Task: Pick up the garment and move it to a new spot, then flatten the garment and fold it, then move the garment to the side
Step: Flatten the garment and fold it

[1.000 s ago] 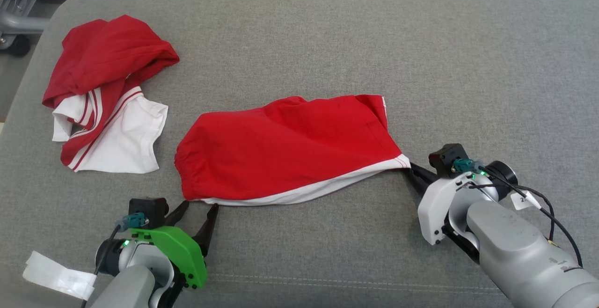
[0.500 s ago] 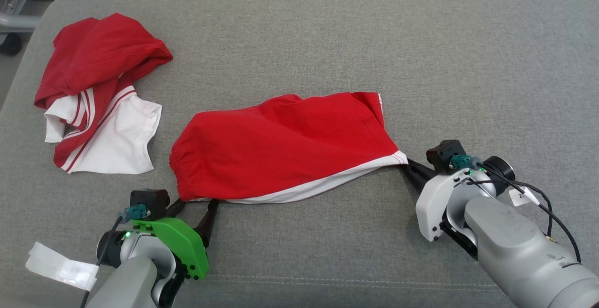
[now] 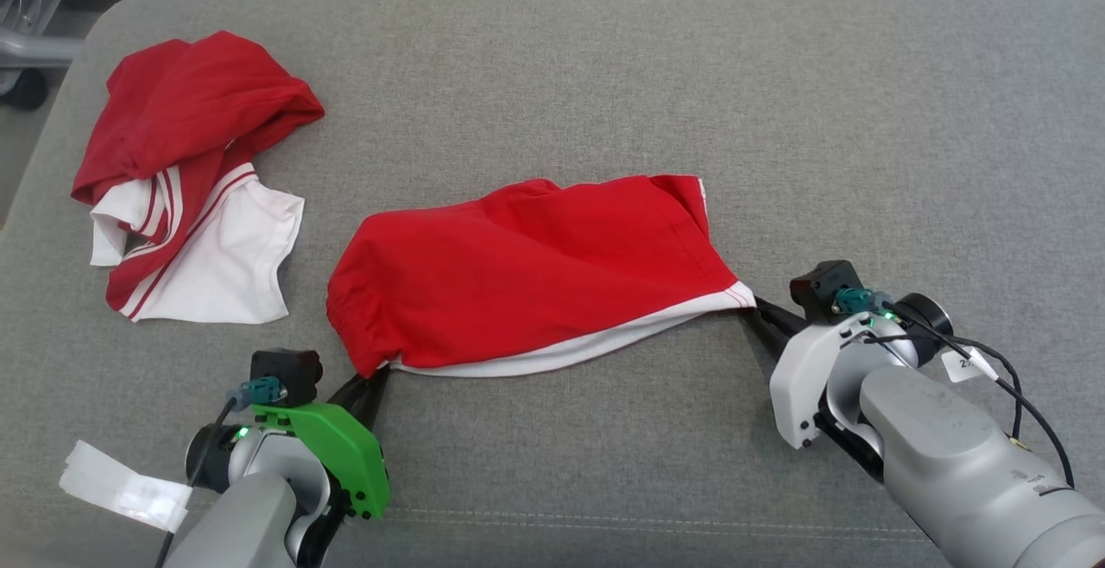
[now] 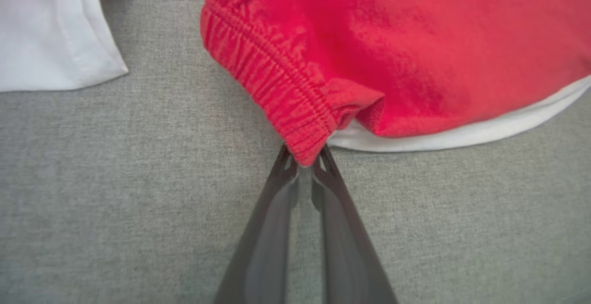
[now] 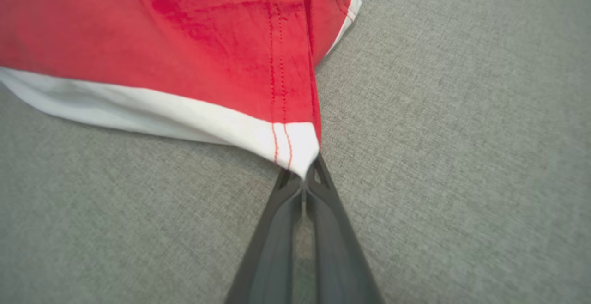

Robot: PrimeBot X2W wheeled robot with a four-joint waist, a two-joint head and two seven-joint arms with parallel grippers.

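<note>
Red cloth shorts with white hem [image 3: 535, 274]; left gripper [image 4: 304, 161] clenched on elastic waistband corner; right gripper [image 5: 307, 177] clenched on hem corner; hazard: shallow bites likely slip when pulled taut.

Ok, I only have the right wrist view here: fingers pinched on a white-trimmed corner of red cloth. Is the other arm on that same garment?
Observer: Yes. The left gripper is shut on the elastic waistband corner of the red shorts.
Operator: Is the cloth hanging in the air?
Observer: No. In the head view it lies spread on the grey fabric surface, running from the left gripper across to the right gripper.
Operator: Anything else lying around?
Observer: A second garment, red and white, lies crumpled at the far left, apart from the shorts.
</note>
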